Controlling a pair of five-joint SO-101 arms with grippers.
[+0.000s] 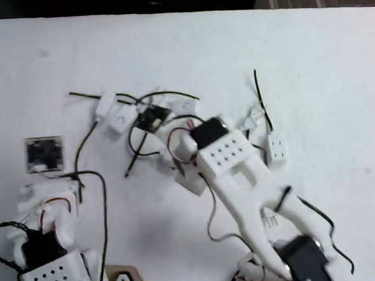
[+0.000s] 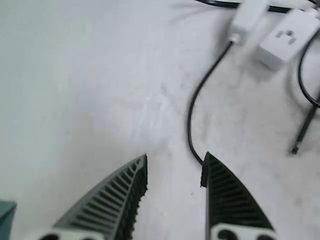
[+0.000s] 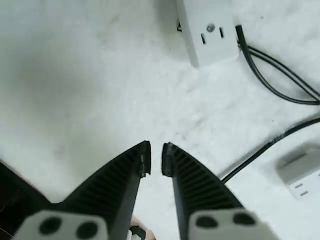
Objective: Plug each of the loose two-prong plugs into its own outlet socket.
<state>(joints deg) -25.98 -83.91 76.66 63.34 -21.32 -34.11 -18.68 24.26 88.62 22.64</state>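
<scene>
1. So, progress reads as zero: no plug is seated in any socket I can see, so every plug is left to do.
2. Left gripper (image 2: 175,170): jaws well apart, holding nothing, hovering over the bare table (image 2: 75,75) at the near left. A black cord (image 2: 192,115) runs away from between its tips.
3. That cord ends at a white plug (image 2: 247,15), lying loose just beside the first outlet (image 2: 287,37), on the far side of the left gripper. The outlet lies face up with empty slots.
4. Right gripper (image 3: 155,157): barely open, with a slim gap between the tips and nothing in it. In the high view the right arm (image 1: 240,169) stretches over the tangle at table centre.
5. Beyond the right gripper lies a second outlet (image 3: 207,32), slots empty, with black cords running close along one side.
6. A third outlet (image 1: 277,146) sits right of the right arm, well apart from the plug. Its face looks empty too.
7. Another white piece (image 3: 300,172) lies near the right gripper. I can't tell whether it is a plug or an outlet.
8. My read: each plug needs a grasp, prong alignment and a push. The left pair looks easiest, since plug and outlet lie side by side with an open gripper nearby.
</scene>
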